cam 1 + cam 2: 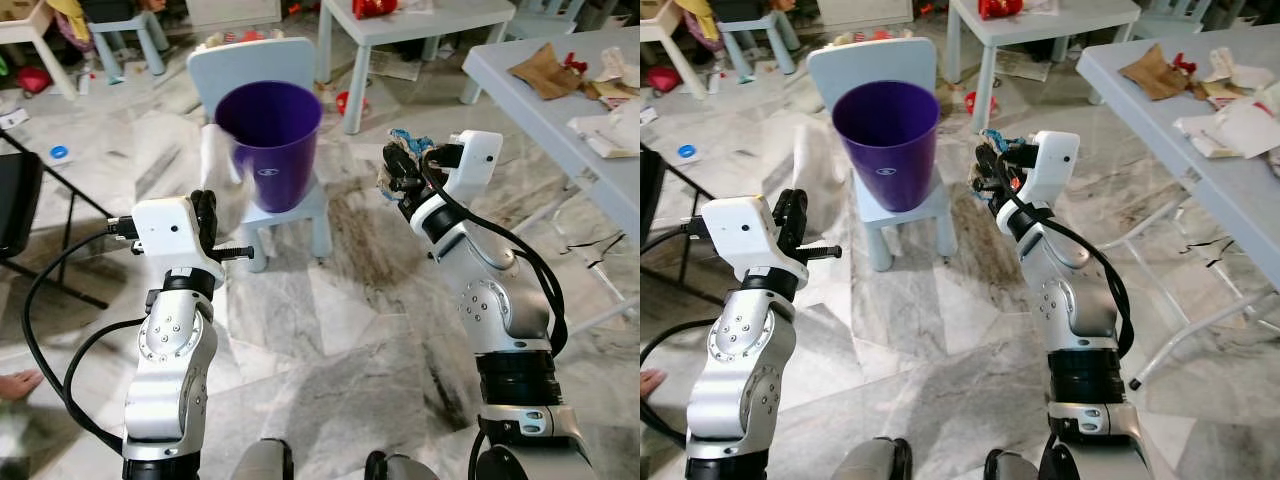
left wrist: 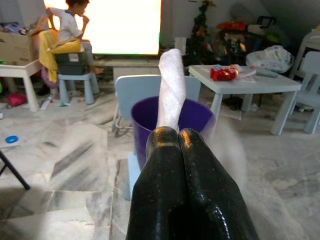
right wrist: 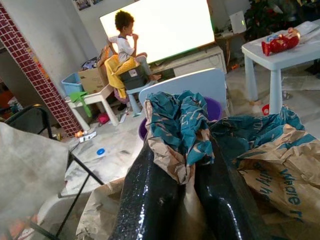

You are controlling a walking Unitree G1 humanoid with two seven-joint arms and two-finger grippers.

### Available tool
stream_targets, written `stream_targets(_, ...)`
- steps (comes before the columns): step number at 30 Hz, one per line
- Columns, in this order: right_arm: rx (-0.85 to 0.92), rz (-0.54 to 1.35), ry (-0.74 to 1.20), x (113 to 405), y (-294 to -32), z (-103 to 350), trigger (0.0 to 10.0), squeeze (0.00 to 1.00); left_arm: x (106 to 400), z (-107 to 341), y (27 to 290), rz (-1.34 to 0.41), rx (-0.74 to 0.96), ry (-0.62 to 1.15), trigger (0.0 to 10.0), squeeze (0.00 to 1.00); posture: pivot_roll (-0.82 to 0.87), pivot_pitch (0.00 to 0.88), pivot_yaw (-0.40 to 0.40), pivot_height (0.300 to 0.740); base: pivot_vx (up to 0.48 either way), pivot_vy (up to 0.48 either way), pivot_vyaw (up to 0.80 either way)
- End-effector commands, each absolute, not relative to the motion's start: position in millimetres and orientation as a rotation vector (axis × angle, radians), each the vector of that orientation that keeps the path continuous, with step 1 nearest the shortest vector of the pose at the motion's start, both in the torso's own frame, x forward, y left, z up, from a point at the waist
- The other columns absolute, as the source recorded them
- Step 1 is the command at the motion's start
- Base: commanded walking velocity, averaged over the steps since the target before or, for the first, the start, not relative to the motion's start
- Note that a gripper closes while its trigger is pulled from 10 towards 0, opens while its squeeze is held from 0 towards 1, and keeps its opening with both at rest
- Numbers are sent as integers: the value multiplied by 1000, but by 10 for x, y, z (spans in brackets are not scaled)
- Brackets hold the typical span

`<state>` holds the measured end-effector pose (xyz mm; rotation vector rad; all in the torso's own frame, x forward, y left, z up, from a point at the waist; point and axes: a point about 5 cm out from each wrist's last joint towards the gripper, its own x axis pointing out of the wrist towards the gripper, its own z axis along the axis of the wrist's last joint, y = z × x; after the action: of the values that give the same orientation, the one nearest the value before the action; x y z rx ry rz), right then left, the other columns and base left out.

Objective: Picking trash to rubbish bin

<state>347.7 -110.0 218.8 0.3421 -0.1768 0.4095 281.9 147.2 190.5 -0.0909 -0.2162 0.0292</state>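
Ahead of us, on the seat of a small pale-blue plastic chair (image 1: 300, 215), stands the purple plastic rubbish bin (image 1: 270, 143). Our left gripper (image 1: 205, 212) is clamped on a white crumpled tissue (image 2: 171, 87), held just beside the bin's left wall. Our right gripper (image 1: 398, 168) is clamped on a crumpled brown-and-teal paper wrapper (image 3: 182, 127), raised to the bin's right, apart from it.

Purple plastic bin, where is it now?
The purple plastic bin stands on a small pale blue chair, ahead of the robot, between the left gripper and right gripper.
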Motion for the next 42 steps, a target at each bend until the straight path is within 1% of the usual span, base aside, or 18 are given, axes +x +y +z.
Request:
stream_targets(1,336,393,-198,3461,-1171,2221,0,0,2815,1911,1426,13,-108,-220,0,0,100,198,-29,740,0,0,0)
stream_targets(7,325,400,-203,3453,-1153,2226,0,0,2820,1915,1406,9,-119,-222,0,0,99,198,-28,740,0,0,0)
stream_targets(12,318,405,-204,3448,-1144,2228,0,0,2823,1919,1390,4,-123,-224,0,0,99,198,-28,740,0,0,745)
stream_targets(32,312,408,-212,3456,-1138,2243,0,0,2837,1938,1403,5,-137,-241,0,0,97,191,-29,740,0,0,0)
stream_targets(42,306,408,-213,3445,-1139,2237,0,0,2840,1922,1410,11,-136,-238,0,0,92,194,-30,740,297,0,0)
